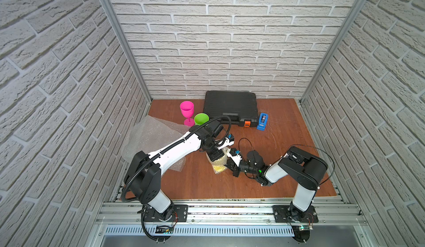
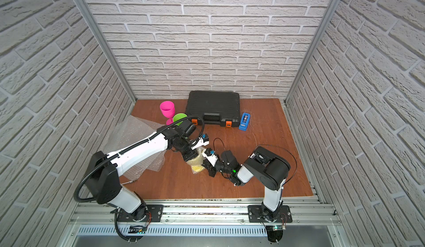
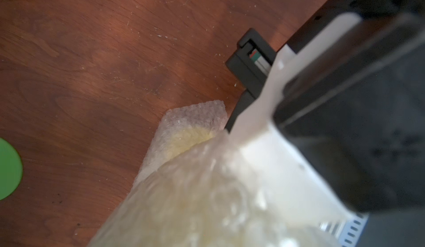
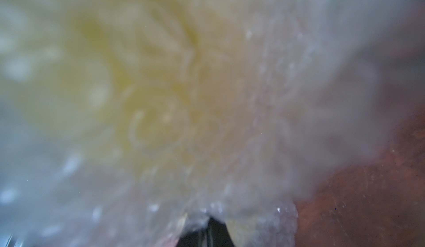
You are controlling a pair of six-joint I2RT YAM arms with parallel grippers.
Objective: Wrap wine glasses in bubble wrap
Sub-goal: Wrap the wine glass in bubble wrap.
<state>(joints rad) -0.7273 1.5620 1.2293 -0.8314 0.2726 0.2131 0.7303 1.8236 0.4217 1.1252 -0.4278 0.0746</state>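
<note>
The yellow wine glass [image 1: 219, 168] [image 2: 197, 168] lies mid-table, bundled in bubble wrap [image 3: 195, 199]; its yellow shows through the wrap [image 4: 138, 73]. My left gripper [image 1: 216, 160] [image 2: 190, 158] presses down onto the bundle from the far side. The wrap bunches over its jaws and hides the fingers. My right gripper [image 1: 227, 164] [image 2: 204, 164] comes in low from the right, and its dark tips [image 4: 208, 232] are shut on a fold of wrap. The pink wine glass [image 1: 186, 111] [image 2: 167, 110] and the green wine glass [image 1: 201, 118] [image 2: 180, 117] stand upright at the back left.
Loose bubble wrap sheets [image 1: 149, 137] [image 2: 128, 137] lie at the left under my left arm. A black case [image 1: 231, 110] sits against the back wall, with a blue tape dispenser [image 1: 262, 121] to its right. The green glass's edge [image 3: 8, 167] shows in the left wrist view.
</note>
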